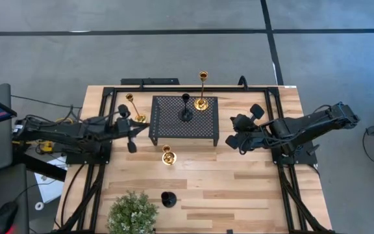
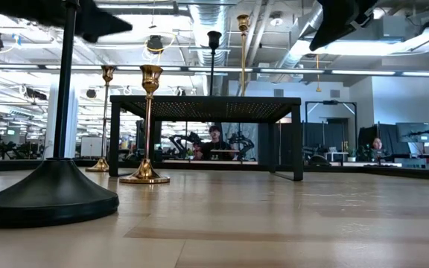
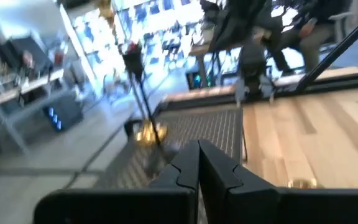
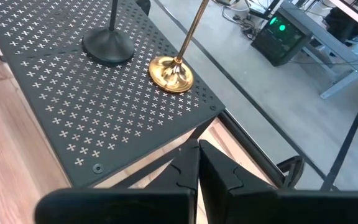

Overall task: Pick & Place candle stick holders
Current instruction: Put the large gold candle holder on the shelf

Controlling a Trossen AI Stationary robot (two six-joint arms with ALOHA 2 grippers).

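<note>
Tool on left arm (image 1: 132,132): from the high view I log it at the black perforated metal stand's (image 1: 203,133) left edge, between the tall gold candle stick holder (image 1: 135,109) and the short gold holder (image 1: 167,156), both upright on the wooden tabletop (image 1: 239,188); right tool (image 1: 239,133) waits off the stand's right side. Left wrist view: fingers (image 3: 197,168) pressed together, empty. Right wrist view: fingers (image 4: 197,165) likewise together, empty. I judge the left arm nearer both holders.

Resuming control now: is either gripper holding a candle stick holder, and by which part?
Nothing is held. The left gripper and right gripper are both shut and empty, beside the black perforated stand.
</note>
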